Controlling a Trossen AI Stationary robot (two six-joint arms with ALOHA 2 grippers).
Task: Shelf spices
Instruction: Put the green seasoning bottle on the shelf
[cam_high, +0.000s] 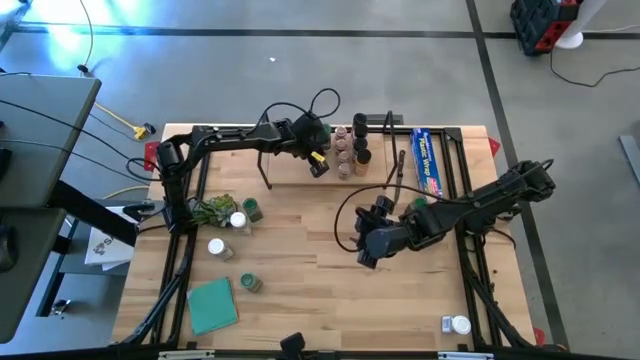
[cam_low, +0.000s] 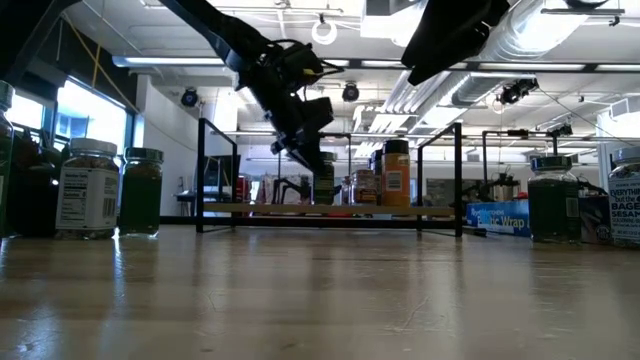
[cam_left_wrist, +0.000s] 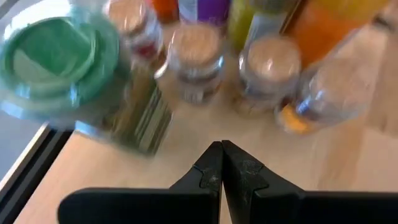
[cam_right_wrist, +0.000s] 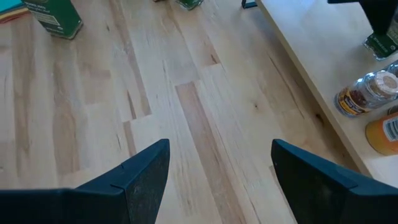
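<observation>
Left arm over the shelf with its fingers pressed together; right arm spread wide above bare tabletop.

The low rack with a light wooden board and thin black end frames (cam_high: 290, 160) stands at the far side of the table, a cluster of small clear spice jars (cam_high: 348, 150) packed at its right part, too crowded to count. Beside it lies one long blue wrap box (cam_high: 427, 160). The left gripper (cam_left_wrist: 221, 163) hovers above the board with both fingers touching, holding nothing, a green-lidded jar (cam_left_wrist: 59, 56) just beside it. The right gripper (cam_right_wrist: 221, 165) hangs over the table, fingers wide apart and empty. One flat teal square (cam_high: 212, 304) lies near the front left, with four loose jars (cam_high: 216, 247) near it and one more (cam_high: 459, 324) at the front right.
</observation>
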